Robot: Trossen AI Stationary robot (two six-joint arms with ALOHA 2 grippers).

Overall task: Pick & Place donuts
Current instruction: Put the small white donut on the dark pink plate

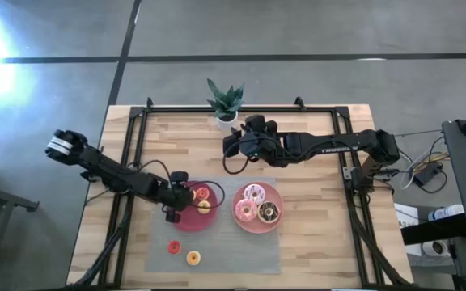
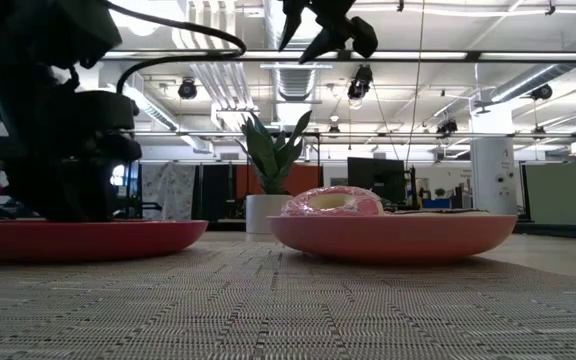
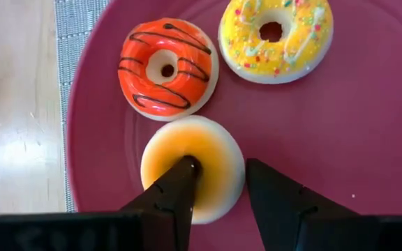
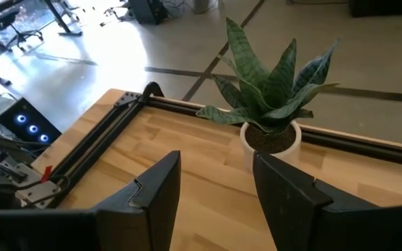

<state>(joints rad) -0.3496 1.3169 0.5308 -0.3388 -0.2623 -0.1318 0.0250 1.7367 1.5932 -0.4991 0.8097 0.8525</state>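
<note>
My left gripper (image 3: 218, 164) is low over the red plate (image 1: 186, 220), closing on a small orange-glazed donut (image 3: 218, 150). Beside it on the plate lie an orange donut with dark stripes (image 3: 167, 66) and a yellow sprinkled donut (image 3: 276, 35). The pink plate (image 1: 257, 225) carries the pink donut (image 1: 254, 193), the pale pink one (image 1: 245, 212) and the chocolate one (image 1: 269, 212). A tiny red donut (image 1: 174, 247) and a yellow one (image 1: 192, 258) lie on the grey mat. My right gripper (image 4: 215, 160) is open and raised, near the potted plant (image 4: 271, 136). My left gripper is closing on one side of the orange-glazed donut's ring (image 3: 222, 174). One finger (image 3: 176, 188) stands in the hole and the other finger (image 3: 278, 195) is against the outer rim. The fingers come from above, pointing down. The donut lies flat on the red plate.
A grey woven mat (image 1: 217, 255) lies under both plates on the wooden table (image 1: 314, 250). A black frame (image 1: 241, 109) runs along the table's far and side edges. The potted plant (image 1: 225, 101) stands at the far edge. Bare wood shows to the right of the pink plate.
</note>
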